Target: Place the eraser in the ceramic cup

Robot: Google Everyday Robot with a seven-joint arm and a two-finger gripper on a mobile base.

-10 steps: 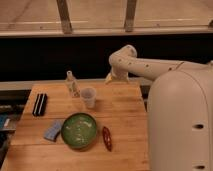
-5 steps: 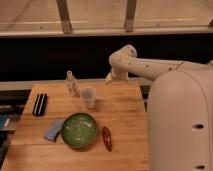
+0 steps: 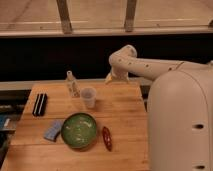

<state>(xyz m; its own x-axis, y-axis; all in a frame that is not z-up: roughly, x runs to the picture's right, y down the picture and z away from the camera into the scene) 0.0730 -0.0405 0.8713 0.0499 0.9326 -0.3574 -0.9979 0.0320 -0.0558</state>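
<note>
wooden table [image 3: 122, 112], far right edge: fingers [image 3: 109, 78] wide apart, tips hard to make out

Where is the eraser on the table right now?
In the camera view the eraser lies near the left edge of the table, left of the clear bottle and ceramic cup. The hand hovers at the table's far edge, right of the cup.

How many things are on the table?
6: eraser far left; bottle and ceramic cup at back; green bowl in front; blue pad left of it; red thing right of it. The tool hangs near the back right edge.
</note>
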